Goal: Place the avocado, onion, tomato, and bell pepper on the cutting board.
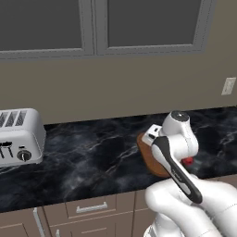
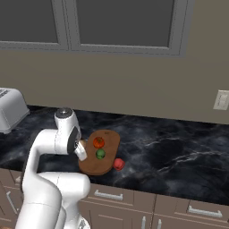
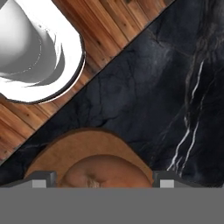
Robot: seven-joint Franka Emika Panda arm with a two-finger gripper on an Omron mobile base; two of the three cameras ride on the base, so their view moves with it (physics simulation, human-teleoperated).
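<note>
the onion (image 3: pixel 103 173) is held between the fingers of the half-open gripper (image 3: pixel 103 181), just over the board (image 2: pixel 109 138) edge, ready for release. the avocado (image 2: pixel 100 154) already lies on the board.

You're looking straight down past the gripper (image 3: pixel 103 180), whose two finger tips (image 3: pixel 41 178) stand spread apart at the bottom edge. Between them sits the onion (image 3: pixel 103 174), a peach-tan ball, resting on the cutting board (image 3: pixel 87 142), whose rounded brown edge curves above it. Beyond lies the black marble counter (image 3: pixel 148 87). Whether the tips touch the onion, you can't tell.
</note>
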